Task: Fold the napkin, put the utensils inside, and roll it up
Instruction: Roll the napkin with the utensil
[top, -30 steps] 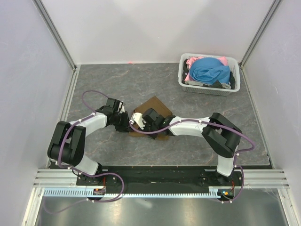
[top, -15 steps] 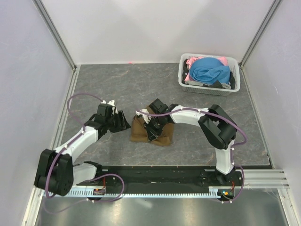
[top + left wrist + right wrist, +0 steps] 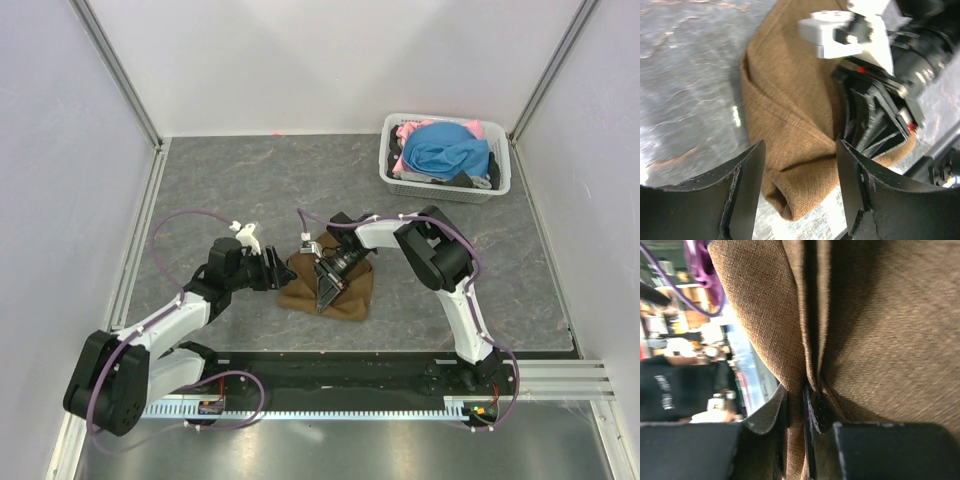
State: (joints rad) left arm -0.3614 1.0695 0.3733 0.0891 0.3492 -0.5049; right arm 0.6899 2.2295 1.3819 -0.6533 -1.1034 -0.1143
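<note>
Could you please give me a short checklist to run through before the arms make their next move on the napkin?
1. Right gripper has a firm hold: ok, its jaws are shut on a fold of the napkin.
2. Left gripper free to act: ok, jaws open at the napkin's left edge, gripping nothing.
3. Napkin neatly folded: not ok, it lies bunched and creased.
4. Fork in place inside: cannot tell, no fork shows in any view.
5. Basket of clothes out of the way: ok, it sits in the far right corner, away from both arms.
</note>
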